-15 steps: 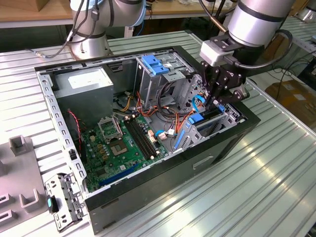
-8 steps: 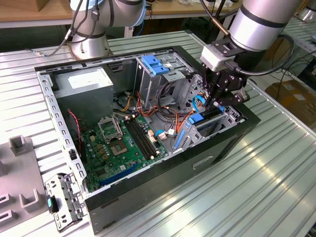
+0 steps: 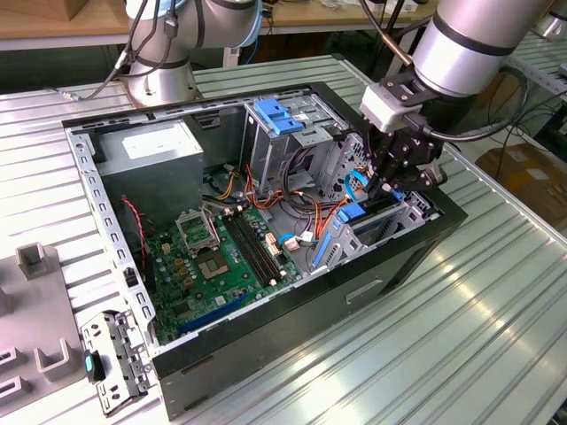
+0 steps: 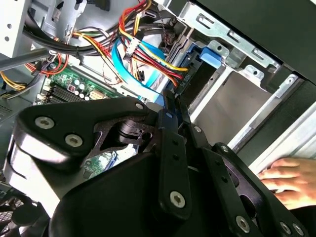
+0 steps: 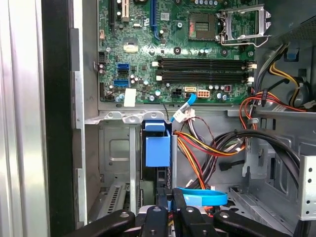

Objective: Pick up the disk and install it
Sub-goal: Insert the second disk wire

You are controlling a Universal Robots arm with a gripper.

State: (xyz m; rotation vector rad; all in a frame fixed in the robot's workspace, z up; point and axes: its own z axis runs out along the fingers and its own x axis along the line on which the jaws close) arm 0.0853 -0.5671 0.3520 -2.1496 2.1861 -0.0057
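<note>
**Blue-railed disk in the front bay, gripper closed above it**

Steel case (image 3: 266, 341) lying open on its side on a slatted table (image 3: 496, 354), seen in the exterior view. The disk (image 5: 157, 148) is off the table and stands on edge in the front bay (image 5: 116, 163), its blue rail end uppermost, beside the bundle of coloured cables (image 5: 212, 148). The exterior view shows the same blue end (image 3: 354, 213) just below the gripper (image 3: 390, 184).

Progress, as judged: pick-up appears done and insertion is well advanced. Whether the disk is pushed fully home or latched cannot be confirmed.

In both wrist views the gripper (image 5: 170, 205) has its jaws drawn narrow, almost together, directly over the disk's upper edge. The gripper's own linkage covers the contact, so it is unclear whether the tips pinch the rail, press on it, or sit just clear.

Most of the disk is hidden by the bay walls, including its label and connectors. A flat blue cable (image 5: 202, 197) crosses near the fingers. A person's hand (image 4: 286, 182) rests outside the case, cut off by the edge of the second wrist view.
</note>
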